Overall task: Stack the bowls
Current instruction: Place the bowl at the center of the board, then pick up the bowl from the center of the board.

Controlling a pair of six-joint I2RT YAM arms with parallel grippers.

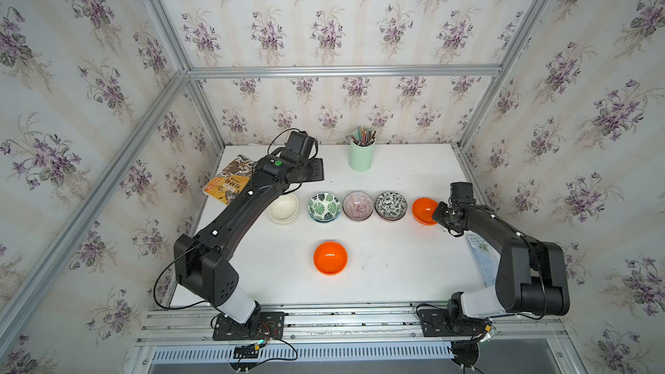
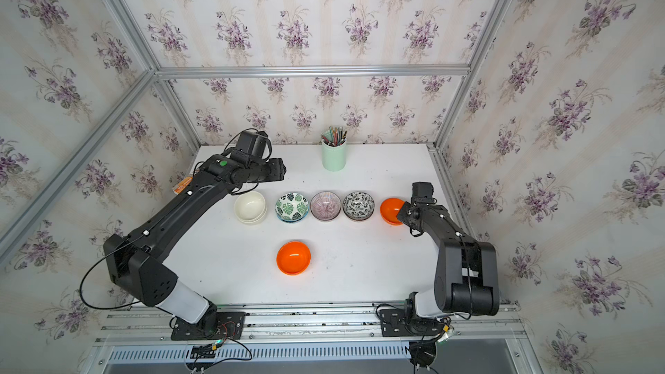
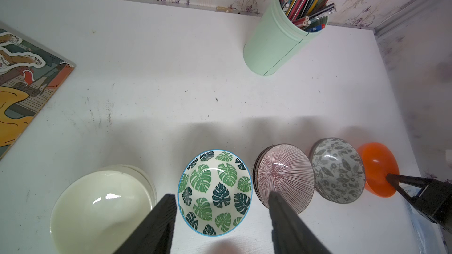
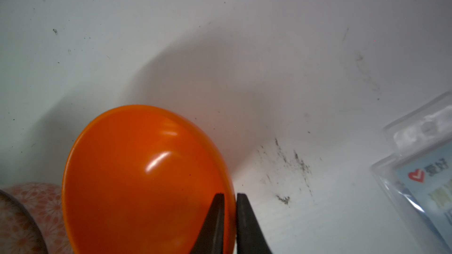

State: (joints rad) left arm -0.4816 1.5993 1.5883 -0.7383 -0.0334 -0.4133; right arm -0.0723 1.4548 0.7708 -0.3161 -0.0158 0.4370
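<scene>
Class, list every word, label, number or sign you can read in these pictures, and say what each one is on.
Book: dark characters on the orange cover, too small to read.
Packet: a red heart with a white tick; the characters beside it are too blurred to read.
Nothing else bears writing, so no text can be quoted.

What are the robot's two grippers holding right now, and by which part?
The right gripper pinches the glossy orange round bowl at the row's end by its rim, one finger inside, one outside. The left gripper is open and holds nothing.
</scene>
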